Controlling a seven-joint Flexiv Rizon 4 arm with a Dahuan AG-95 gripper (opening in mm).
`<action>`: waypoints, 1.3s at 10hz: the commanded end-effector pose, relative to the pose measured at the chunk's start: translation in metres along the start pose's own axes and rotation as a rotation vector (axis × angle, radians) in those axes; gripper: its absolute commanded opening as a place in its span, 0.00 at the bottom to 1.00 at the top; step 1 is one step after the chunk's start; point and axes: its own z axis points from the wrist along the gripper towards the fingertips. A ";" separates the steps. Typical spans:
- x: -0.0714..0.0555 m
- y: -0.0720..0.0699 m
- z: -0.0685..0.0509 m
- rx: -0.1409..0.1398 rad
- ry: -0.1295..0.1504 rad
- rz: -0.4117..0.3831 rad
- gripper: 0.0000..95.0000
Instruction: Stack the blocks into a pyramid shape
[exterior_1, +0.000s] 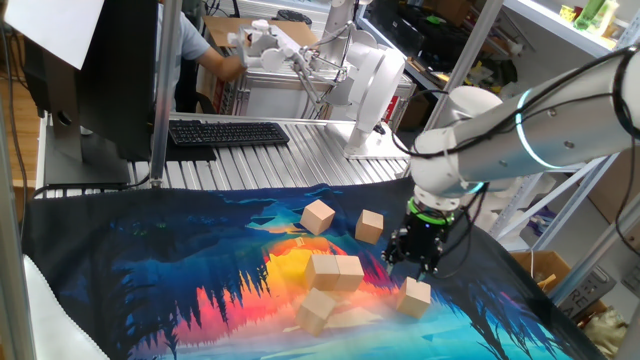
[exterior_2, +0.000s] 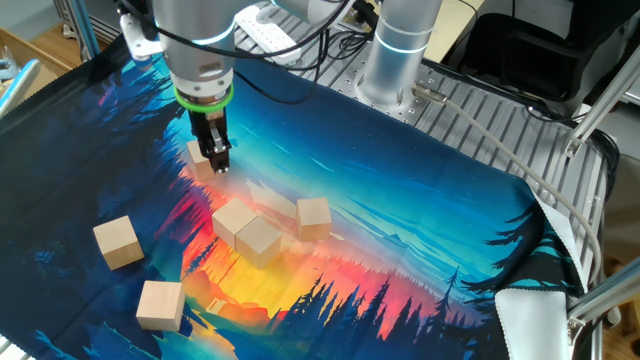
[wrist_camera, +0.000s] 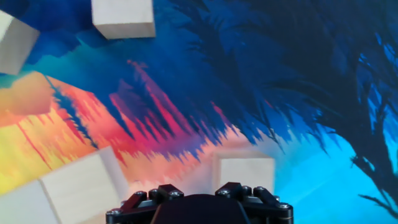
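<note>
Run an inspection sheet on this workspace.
Surface: printed forest mat lying flat on a slatted metal table.
Job's things: six wooden blocks on the mat, none seen stacked; two touch at centre.
Clutter: keyboard behind the mat.
Grippers: gripper points down, low at the sixth block; the fingers do not grip it.
Cables: cable runs across the table slats.
Surroundings: person at rear bench; shelves.
</note>
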 end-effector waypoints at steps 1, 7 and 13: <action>-0.004 -0.006 0.003 -0.005 0.003 -0.009 0.60; 0.001 -0.030 0.022 -0.013 -0.017 -0.009 0.60; -0.002 -0.036 0.027 -0.031 -0.018 0.002 0.80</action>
